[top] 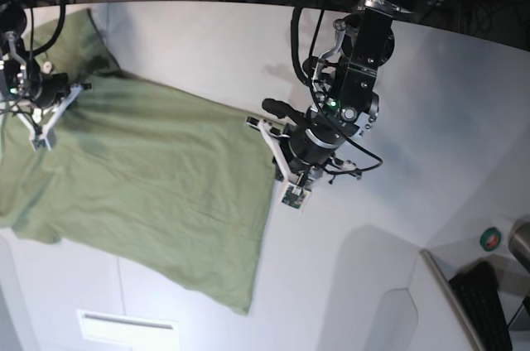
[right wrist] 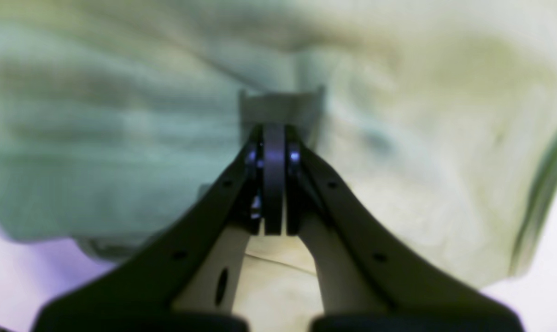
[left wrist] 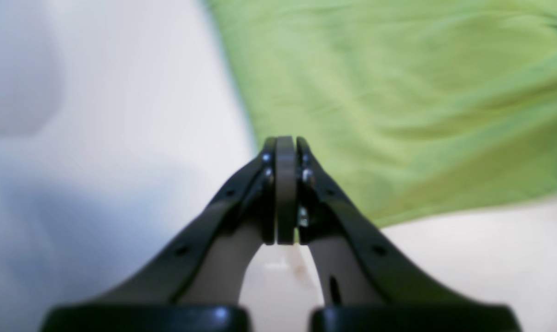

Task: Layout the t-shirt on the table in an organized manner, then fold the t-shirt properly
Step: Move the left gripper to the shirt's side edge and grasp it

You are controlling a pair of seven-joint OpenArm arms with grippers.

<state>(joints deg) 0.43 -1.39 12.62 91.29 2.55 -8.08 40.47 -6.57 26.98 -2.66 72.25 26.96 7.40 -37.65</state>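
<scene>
Table: broad white top, curved far edge, filling most of the base view.

T-shirt: green, spread mostly flat over the table's left half, reaching the left edge; rumpled at the far-left corner, its lower hem running diagonally toward the near edge.

Left gripper: hangs over the shirt's right-hand border. Its wrist view shows the jaws pressed together with nothing between them, white table below and green cloth just beyond the tips.

Right gripper: over the shirt by the table's left edge. Jaws closed tight; whether any cloth is pinched at the tips, I cannot tell through the blur.
</scene>
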